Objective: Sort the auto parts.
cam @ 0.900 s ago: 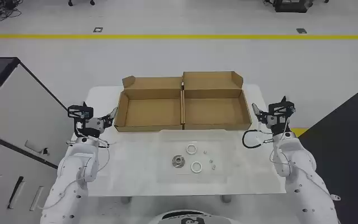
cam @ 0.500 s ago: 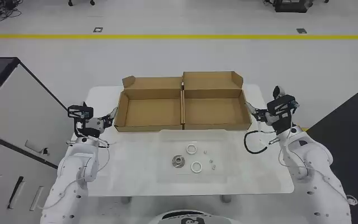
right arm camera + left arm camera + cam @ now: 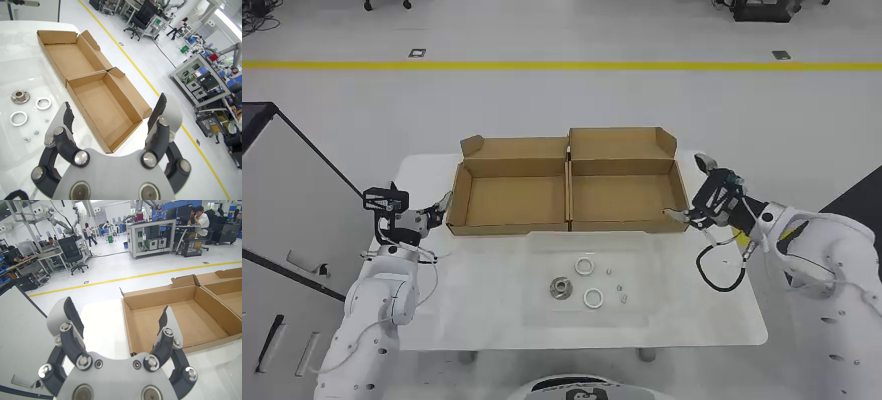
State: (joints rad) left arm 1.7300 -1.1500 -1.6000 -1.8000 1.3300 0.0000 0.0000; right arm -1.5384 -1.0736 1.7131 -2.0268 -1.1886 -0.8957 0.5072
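Auto parts lay loose in a shallow clear tray on the tabletop [image 3: 482, 300] while both arms hung empty beside two open cardboard boxes.

The left box [image 3: 510, 200] and right box [image 3: 627, 195] sat side by side, touching, along the tabletop's far edge, both empty; a metal flanged hub [image 3: 561, 288] lay near the middle, towards the near edge, with one silver ring [image 3: 584, 266] just beyond it and another ring [image 3: 594, 298] just to its right; three small fasteners [image 3: 622, 287] lay scattered close by on the right, apart from the rings; the left gripper [image 3: 119, 313] hung at the tabletop's left edge, beside the left box's near left corner, jaws released and holding nothing; the right gripper [image 3: 113, 109] hung at the right box's near right corner, jaws likewise released and empty.
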